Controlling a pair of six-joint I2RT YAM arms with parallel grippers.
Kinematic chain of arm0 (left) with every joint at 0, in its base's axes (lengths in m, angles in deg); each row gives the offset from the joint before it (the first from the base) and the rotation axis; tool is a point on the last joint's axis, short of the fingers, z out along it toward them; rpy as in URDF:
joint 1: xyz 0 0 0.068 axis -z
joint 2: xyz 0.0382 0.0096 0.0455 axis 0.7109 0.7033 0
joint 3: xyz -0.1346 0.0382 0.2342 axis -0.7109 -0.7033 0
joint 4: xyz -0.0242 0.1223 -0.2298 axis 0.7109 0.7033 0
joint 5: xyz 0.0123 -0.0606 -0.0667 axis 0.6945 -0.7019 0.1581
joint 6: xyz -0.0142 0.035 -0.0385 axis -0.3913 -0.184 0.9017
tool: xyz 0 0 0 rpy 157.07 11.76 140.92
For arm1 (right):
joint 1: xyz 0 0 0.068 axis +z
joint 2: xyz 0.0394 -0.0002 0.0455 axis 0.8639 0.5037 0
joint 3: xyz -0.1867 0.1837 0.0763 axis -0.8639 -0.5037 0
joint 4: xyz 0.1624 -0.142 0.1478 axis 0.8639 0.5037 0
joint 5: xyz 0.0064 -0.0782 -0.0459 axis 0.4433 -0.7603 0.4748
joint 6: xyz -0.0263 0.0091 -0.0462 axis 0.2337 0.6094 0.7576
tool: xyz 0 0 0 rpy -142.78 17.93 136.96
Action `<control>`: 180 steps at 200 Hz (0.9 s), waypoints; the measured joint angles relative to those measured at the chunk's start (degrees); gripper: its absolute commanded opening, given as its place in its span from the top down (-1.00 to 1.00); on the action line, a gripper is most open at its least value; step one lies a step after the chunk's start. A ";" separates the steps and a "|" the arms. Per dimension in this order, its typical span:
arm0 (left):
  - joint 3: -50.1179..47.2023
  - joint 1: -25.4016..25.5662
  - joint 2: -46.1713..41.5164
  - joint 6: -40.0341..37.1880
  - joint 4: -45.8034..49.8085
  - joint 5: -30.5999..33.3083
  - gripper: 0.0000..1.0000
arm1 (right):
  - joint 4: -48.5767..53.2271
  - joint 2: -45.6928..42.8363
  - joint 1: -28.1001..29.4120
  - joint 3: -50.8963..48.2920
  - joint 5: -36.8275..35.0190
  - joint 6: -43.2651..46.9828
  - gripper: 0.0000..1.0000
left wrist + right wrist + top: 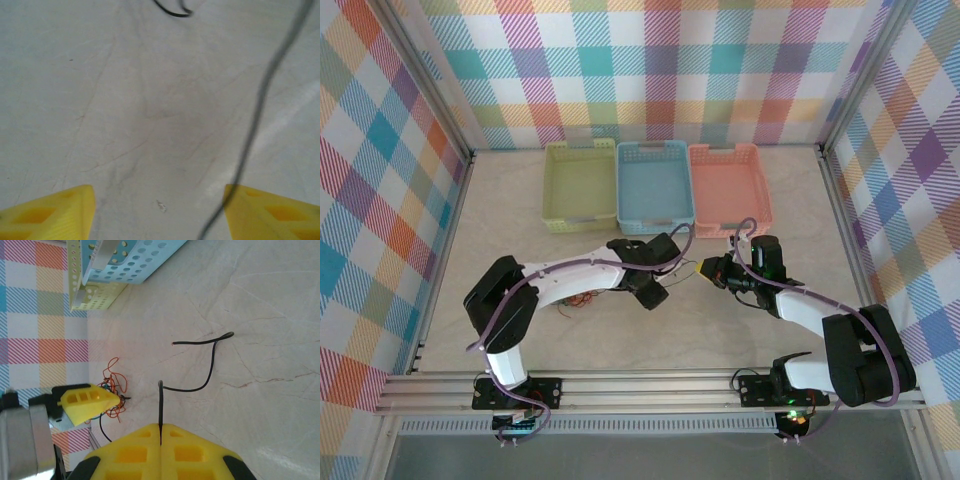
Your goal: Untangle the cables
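Your right gripper point(161, 437) pinches the black cable point(212, 362) — it runs straight ahead, then loops, over pale marbled table point(260, 305); plaid walls point(650, 70) around — your left gripper point(159, 192) stands open

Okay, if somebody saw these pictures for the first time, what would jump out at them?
Probably the right gripper in the middle, shut on a black cable that snakes away from it. Facing it, the left gripper hangs open near a small tangle of orange and red cables. Along the far edge sit a green basket, a blue basket and a pink basket in a row.
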 measured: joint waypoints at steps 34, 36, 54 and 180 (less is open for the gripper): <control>1.46 -1.88 0.50 0.37 0.96 -1.07 0.38 | 2.69 -2.51 -0.02 0.00 -0.20 1.25 1.00; 1.46 -1.99 0.50 0.61 0.94 -1.18 0.41 | 2.78 -2.69 -0.02 0.00 -0.22 1.31 1.00; 1.46 -2.64 0.50 0.61 1.53 -1.92 0.69 | 3.58 -4.76 -0.26 0.00 -0.24 1.70 1.00; -3.78 -6.19 -3.43 6.43 2.10 -4.09 0.80 | 10.49 -24.70 -10.64 -3.82 -4.44 2.49 1.00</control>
